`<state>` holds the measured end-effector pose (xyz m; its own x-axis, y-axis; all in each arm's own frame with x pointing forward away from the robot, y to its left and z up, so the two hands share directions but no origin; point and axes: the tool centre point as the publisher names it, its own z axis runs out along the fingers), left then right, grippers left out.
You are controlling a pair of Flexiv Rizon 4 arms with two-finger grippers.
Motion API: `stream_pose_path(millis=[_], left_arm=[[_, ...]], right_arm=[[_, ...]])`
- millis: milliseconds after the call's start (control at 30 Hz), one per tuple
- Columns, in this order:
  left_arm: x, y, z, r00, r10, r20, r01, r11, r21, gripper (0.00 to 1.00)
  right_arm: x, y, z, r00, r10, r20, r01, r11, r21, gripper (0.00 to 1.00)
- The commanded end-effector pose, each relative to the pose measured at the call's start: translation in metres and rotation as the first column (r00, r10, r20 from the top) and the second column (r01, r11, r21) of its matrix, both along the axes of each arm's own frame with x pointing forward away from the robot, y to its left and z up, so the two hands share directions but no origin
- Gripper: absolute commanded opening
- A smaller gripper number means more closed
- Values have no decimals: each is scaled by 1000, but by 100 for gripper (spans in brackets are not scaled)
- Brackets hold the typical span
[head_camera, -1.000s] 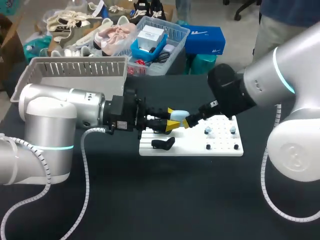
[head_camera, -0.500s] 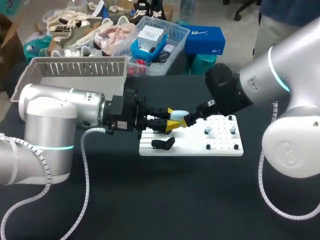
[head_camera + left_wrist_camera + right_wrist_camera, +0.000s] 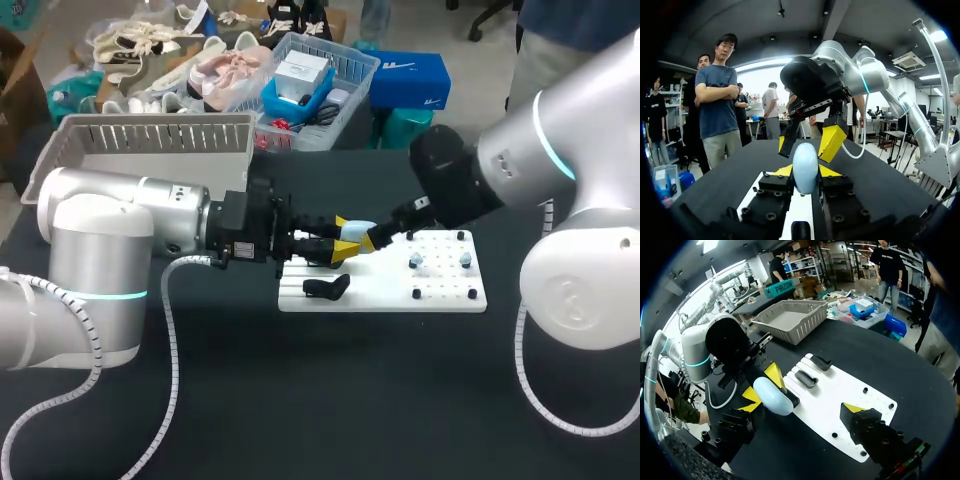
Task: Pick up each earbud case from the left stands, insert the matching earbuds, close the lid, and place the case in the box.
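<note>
Right hand (image 3: 807, 142) slightly closer, wide apart just beside pale-blue earbud case (image 3: 805, 169); left hand (image 3: 343, 238) tight on it.

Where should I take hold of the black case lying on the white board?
Pinch the black case across its two long sides at mid-length, coming straight down: it lies low and elongated on the white board, top uncovered. The left tool is shut on the pale blue case, so likely the right tool, now open.

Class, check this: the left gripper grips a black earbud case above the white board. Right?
No. The earbud case in the left gripper is pale blue, not black, as the left wrist view shows. It is above the white board.
</note>
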<state>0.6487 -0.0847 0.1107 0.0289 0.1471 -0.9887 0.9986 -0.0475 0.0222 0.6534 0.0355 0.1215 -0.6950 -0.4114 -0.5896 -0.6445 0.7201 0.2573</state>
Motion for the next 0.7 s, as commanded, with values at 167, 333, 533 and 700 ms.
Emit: stream_pose_path(millis=[167, 333, 533, 700], left_arm=[[1, -1, 0, 1000, 1, 1, -1, 1000, 0, 0], [1, -1, 0, 1000, 1, 1, -1, 1000, 0, 0], [1, -1, 0, 1000, 1, 1, -1, 1000, 0, 0], [1, -1, 0, 1000, 1, 1, -1, 1000, 0, 0]], right_arm=[[1, 3, -1, 1000, -9, 0, 9, 1000, -10, 100], [3, 3, 4, 1000, -8, 9, 9, 1000, -13, 100], [7, 3, 7, 1000, -15, 19, 16, 1000, -23, 100], [12, 2, 13, 999, -18, 35, 19, 999, -31, 100]])
